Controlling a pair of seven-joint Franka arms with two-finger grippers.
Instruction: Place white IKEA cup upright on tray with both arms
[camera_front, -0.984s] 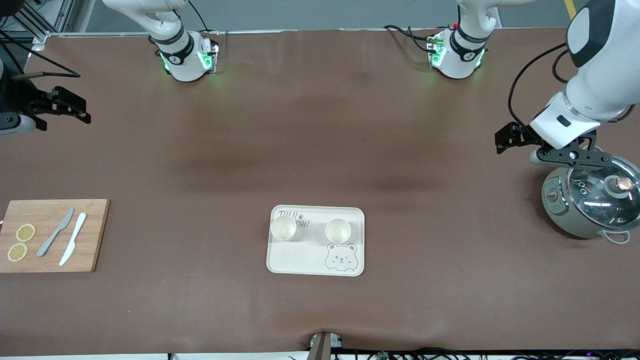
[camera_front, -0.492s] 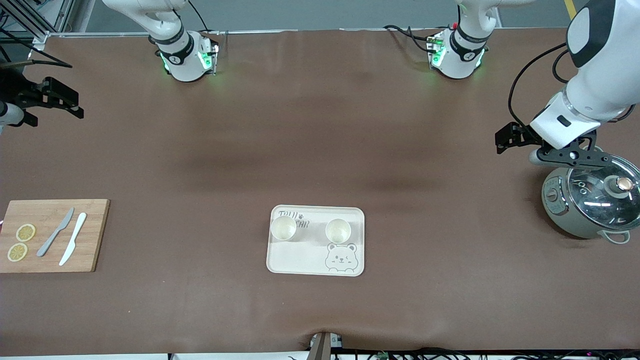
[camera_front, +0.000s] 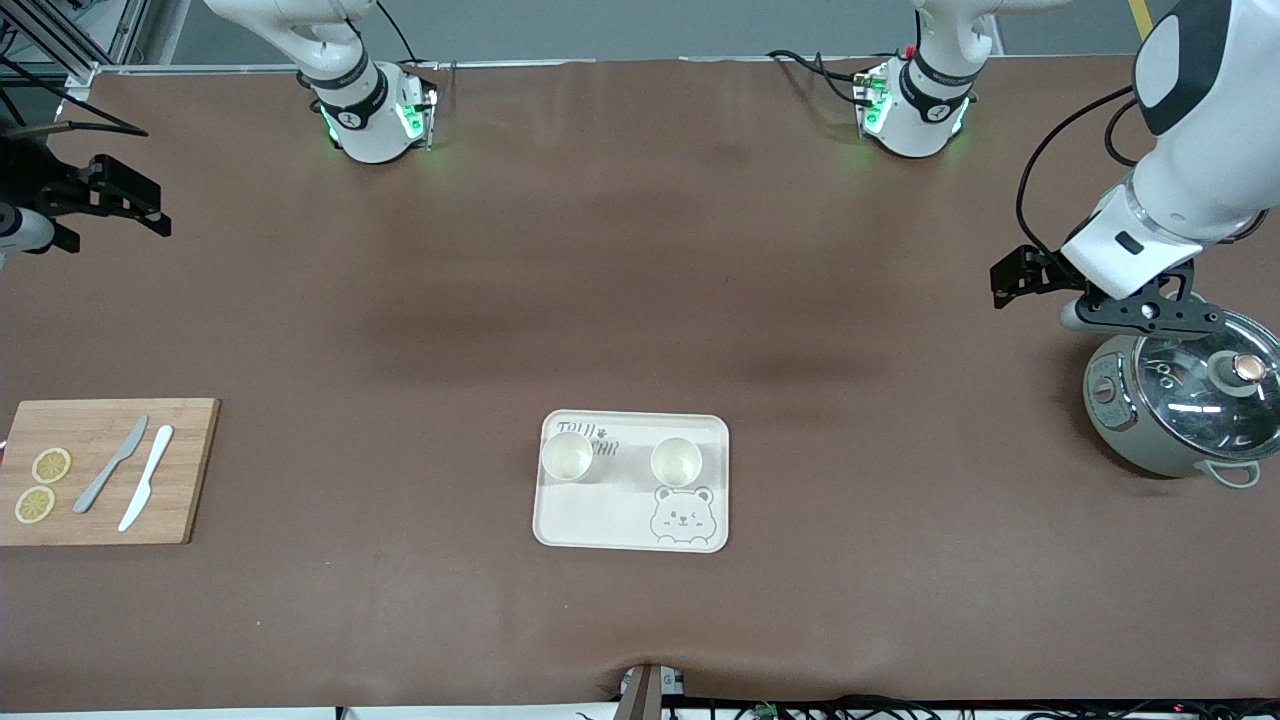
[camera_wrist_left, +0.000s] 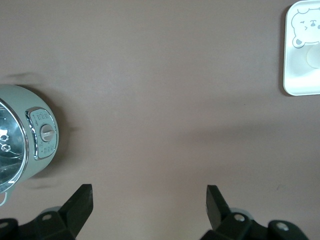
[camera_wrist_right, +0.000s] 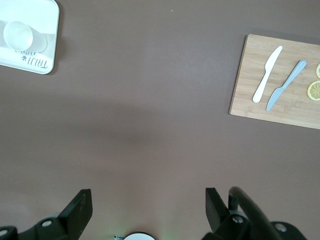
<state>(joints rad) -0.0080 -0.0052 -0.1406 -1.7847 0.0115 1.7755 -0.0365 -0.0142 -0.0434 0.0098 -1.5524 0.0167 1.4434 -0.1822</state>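
Two white cups (camera_front: 567, 456) stood upright on the tray (camera_front: 600, 525) at the tabletop's six o'clock, while the right claw (camera_front: 128, 196) had drifted toward nine and the left claw (camera_front: 1022, 272) waited at three — both wide, empty; task apparently finished.

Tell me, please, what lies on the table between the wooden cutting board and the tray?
Nothing: in the front view only bare brown table cover stretches from the cutting board to the tray.

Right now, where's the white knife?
In the front view, the white knife lies on the wooden cutting board at the right arm's end of the table, beside the grey knife, with two lemon slices alongside.
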